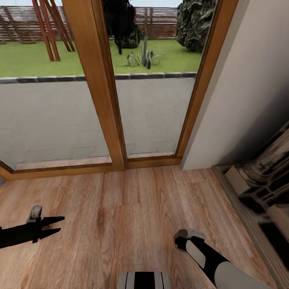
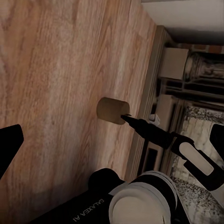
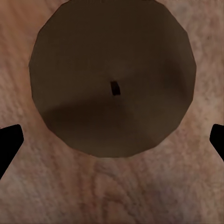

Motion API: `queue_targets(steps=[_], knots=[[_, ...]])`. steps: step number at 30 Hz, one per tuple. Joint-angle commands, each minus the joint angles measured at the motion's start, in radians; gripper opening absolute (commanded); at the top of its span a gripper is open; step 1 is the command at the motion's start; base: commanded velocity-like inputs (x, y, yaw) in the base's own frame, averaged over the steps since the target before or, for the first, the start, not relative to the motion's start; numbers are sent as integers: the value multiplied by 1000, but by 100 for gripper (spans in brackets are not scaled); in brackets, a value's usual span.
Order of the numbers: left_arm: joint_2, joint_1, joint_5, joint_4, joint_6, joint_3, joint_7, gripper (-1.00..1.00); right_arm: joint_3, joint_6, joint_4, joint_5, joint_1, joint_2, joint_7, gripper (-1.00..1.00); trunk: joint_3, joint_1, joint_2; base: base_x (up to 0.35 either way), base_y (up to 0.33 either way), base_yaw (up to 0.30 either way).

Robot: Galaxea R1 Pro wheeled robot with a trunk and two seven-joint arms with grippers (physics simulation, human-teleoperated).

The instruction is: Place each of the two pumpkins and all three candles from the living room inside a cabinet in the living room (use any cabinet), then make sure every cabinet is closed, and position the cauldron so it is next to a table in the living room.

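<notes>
Robot's facing a big wood-framed glass door (image 1: 100, 80), w/ paving and a lawn outside. It stands on a wooden floor (image 1: 120, 208); a pale wall (image 1: 245, 80) runs off to the right, and a stone fireplace (image 1: 265, 180) sits at the wall's foot.

Left gripper (image 1: 56, 225) hangs low over the floor at the left, jaws apart, nothing between them. In the left wrist view its black fingertips (image 2: 10, 144) sit wide at the frame edges.

Right arm is bent down toward the floor at lower right. In the left wrist view the right gripper (image 2: 125, 116) reaches a candle (image 2: 112, 110), a squat beige cylinder standing on the floor near the fireplace edge; one finger tip is at its side. The right wrist view looks straight down on the candle (image 3: 112, 77), wick dot in the middle, w/ the fingertips (image 3: 9, 142) spread wide either side and clear of it. So right jaws open, not gripping.
</notes>
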Motion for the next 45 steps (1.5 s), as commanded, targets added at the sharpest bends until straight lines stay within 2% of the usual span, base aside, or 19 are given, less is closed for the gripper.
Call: queue_targets(steps=[1, 34, 39, 45], knots=[[0, 0, 0, 0, 0, 0, 0, 100, 0, 0, 0, 0, 0, 0, 0, 100, 0, 0, 0, 0, 0, 0], [0, 0, 0, 0, 0, 1, -2, 100, -3, 0, 1, -8, 0, 0, 0, 100, 0, 0, 0, 65, 0, 0], [0, -1, 0, 0, 0, 1, -2, 100, -2, -1, 1, -8, 0, 0, 0, 100, -19, 2, -1, 2, 0, 0], [0, 0, 0, 0, 0, 1, -2, 100, -3, -1, 1, -7, 0, 0, 0, 100, -19, 2, -1, 0, 0, 0]])
